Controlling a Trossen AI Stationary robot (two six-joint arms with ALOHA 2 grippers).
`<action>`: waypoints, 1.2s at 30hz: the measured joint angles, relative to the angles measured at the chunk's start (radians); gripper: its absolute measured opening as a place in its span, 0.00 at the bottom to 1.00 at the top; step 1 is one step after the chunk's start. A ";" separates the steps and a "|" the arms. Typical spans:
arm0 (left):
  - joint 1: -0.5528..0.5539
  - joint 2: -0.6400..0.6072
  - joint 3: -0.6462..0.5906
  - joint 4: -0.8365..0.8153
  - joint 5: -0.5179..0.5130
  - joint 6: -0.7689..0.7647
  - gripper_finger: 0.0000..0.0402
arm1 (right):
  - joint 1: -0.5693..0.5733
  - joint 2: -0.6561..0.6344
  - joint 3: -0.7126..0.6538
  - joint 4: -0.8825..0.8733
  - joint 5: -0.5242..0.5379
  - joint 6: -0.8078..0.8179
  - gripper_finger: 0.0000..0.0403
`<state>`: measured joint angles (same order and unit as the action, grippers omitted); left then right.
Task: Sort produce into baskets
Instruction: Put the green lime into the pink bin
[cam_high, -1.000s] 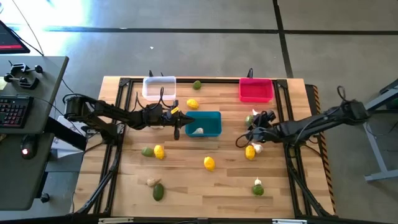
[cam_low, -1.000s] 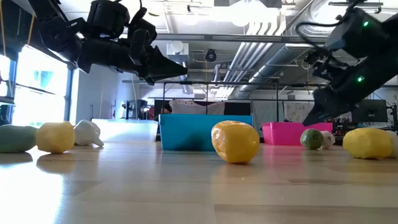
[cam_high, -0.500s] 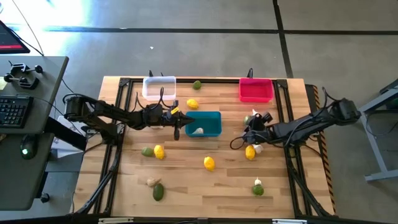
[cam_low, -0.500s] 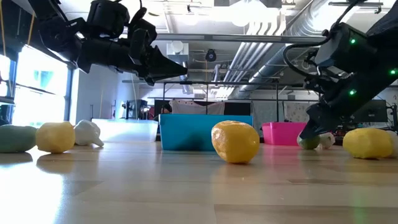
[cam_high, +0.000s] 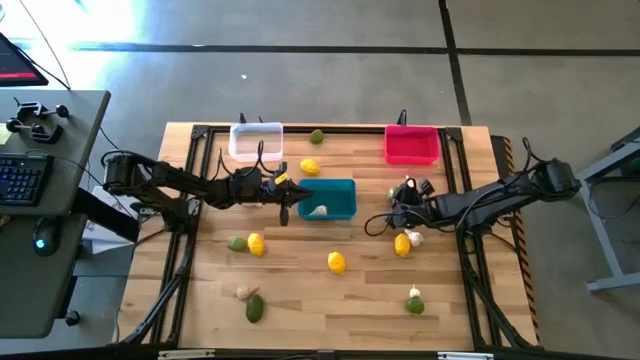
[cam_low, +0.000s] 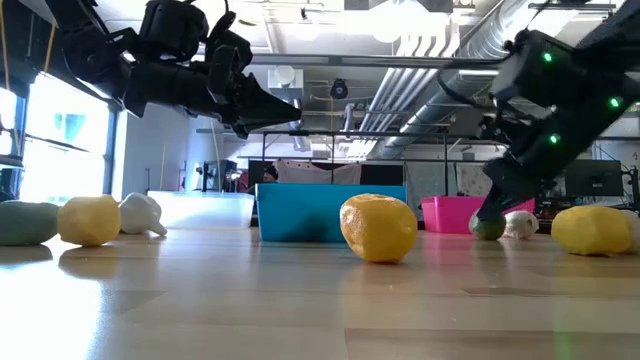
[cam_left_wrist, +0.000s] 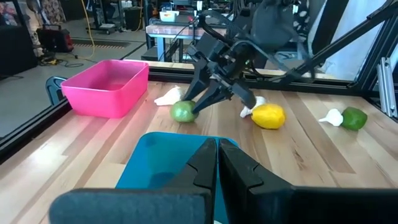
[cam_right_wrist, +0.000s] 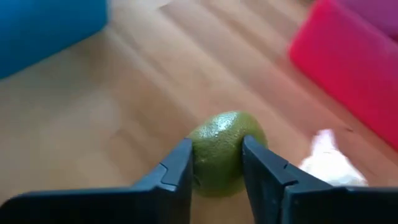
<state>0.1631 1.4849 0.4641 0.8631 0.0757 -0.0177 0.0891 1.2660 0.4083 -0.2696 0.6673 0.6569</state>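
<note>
Overhead, the right gripper (cam_high: 398, 200) sits low on the table between the teal bin (cam_high: 325, 200) and the pink bin (cam_high: 411, 145); its catch is hidden there. Its wrist view shows the fingers closely flanking a green lime (cam_right_wrist: 219, 152); a firm grip and lift seem next. Meanwhile the left gripper (cam_left_wrist: 217, 163), fingers together and empty, hovers over the teal bin.

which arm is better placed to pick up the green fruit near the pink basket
The right. The right gripper already has its fingers on either side of the green fruit, close to the pink basket. The left gripper is shut and hovers at the blue basket, farther away.
</note>
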 joint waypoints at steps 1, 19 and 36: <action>0.000 0.000 0.000 -0.001 0.000 -0.001 0.01 | 0.000 -0.008 0.023 -0.030 -0.021 -0.006 0.22; 0.000 0.000 0.000 -0.038 0.001 -0.016 0.01 | -0.192 -0.125 0.205 -0.258 -0.323 0.002 0.21; 0.000 0.000 -0.001 -0.053 0.004 -0.016 0.01 | -0.250 0.061 0.205 -0.275 -0.360 0.050 0.65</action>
<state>0.1631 1.4845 0.4633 0.8097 0.0793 -0.0338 -0.1613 1.3274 0.6128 -0.5445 0.3071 0.7067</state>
